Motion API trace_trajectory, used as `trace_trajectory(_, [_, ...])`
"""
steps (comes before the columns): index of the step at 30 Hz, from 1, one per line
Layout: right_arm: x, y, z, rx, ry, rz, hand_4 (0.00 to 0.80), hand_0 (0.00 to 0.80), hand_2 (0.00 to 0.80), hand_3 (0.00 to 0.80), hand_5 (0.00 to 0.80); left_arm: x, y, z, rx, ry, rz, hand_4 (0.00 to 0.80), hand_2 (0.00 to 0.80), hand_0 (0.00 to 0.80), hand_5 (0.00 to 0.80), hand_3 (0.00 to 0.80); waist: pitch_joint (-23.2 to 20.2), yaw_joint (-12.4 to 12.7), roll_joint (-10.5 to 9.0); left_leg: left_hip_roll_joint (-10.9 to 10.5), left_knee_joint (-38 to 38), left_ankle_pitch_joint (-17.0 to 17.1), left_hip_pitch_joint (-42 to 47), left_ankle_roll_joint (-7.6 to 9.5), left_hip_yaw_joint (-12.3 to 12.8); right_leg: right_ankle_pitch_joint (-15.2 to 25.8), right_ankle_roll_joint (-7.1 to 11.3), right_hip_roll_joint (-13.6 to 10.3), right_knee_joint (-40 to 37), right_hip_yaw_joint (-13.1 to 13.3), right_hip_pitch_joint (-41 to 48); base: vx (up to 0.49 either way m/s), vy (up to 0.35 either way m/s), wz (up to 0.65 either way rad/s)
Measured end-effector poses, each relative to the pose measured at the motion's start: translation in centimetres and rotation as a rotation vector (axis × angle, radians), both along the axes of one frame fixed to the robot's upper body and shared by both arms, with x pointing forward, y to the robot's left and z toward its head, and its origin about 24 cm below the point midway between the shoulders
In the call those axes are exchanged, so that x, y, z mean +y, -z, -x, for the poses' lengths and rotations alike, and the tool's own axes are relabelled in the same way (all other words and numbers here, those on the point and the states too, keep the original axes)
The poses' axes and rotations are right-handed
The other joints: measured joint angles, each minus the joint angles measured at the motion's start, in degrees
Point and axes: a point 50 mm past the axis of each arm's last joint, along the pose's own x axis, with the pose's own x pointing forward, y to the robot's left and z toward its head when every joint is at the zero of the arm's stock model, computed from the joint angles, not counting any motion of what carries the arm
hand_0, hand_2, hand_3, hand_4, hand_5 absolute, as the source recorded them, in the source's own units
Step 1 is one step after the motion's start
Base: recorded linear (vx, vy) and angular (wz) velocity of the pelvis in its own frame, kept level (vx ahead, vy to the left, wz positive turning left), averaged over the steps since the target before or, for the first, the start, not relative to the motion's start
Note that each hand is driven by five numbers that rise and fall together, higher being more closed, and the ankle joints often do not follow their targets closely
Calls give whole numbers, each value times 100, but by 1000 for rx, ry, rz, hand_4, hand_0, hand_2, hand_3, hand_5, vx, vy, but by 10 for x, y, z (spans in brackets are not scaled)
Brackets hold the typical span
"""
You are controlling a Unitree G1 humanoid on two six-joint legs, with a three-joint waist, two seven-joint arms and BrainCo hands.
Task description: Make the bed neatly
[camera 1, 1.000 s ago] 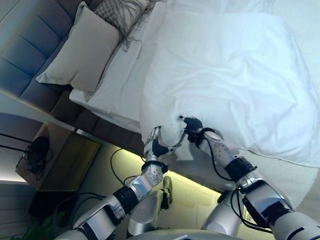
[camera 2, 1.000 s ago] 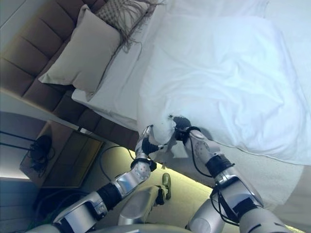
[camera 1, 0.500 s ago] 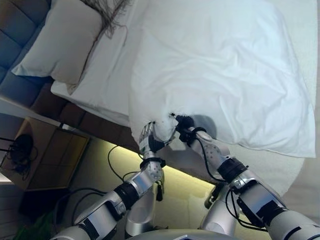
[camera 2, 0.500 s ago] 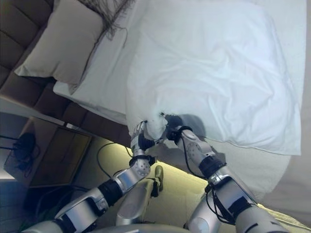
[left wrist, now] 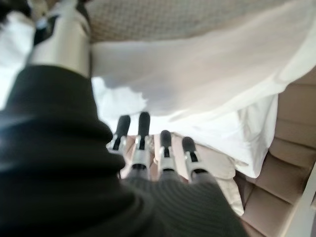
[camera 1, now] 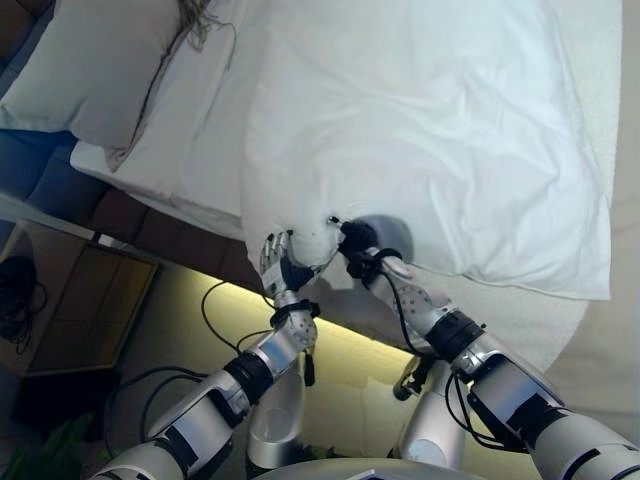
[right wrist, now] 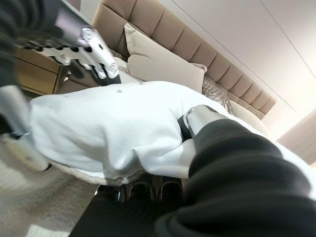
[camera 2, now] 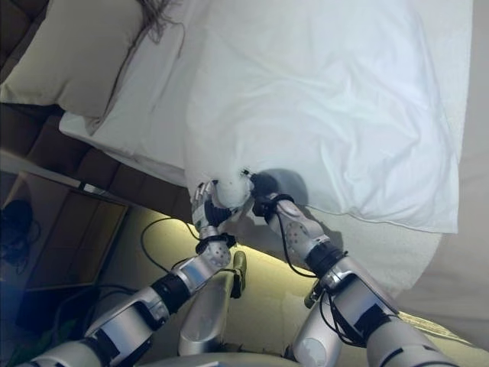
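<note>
A white duvet [camera 1: 430,130] lies rumpled over the bed, with its near corner hanging off the mattress edge. My left hand [camera 1: 280,262] and right hand [camera 1: 357,245] are side by side at that corner. Only the right is shut on the cloth; the left is open. In the left wrist view the duvet [left wrist: 207,74] is beyond my open fingers [left wrist: 153,148]. In the right wrist view the duvet [right wrist: 108,123] is pinched under my thumb [right wrist: 197,118]. A strip of white sheet [camera 1: 190,150] shows bare between the duvet and the pillow.
A beige pillow [camera 1: 95,65] leans against the padded headboard [camera 2: 19,15], and a fringed cushion [camera 1: 195,10] lies beside it. A wooden nightstand [camera 1: 70,310] stands below the bed's side, with cables on the floor [camera 1: 215,310].
The whole picture has shifted, so the camera has moved. Only my right hand holds the duvet's near corner, with the left open beside it as before.
</note>
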Motion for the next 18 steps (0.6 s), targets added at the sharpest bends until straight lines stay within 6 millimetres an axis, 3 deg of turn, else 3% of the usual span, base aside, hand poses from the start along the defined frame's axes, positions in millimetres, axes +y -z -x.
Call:
trace_trajectory(6, [4, -6, 2, -11, -9, -8, 800, 800, 800, 800, 800, 11, -15, -13, -33, -41, -142, 0, 0, 0, 0, 0, 111, -13, 36, -29, -1, -3, 67, 2, 11, 14, -10, -12, -3, 57, 30, -2, 62, -3])
trace_trajectory(18, [11, -16, 5, -27, -22, -11, 800, 800, 800, 800, 800, 10, -23, -17, -72, -50, -109, 0, 0, 0, 0, 0, 193, -63, 169, -17, -6, -2, -122, 3, 30, 14, -11, 21, 51, 124, -247, -52, -27, -1])
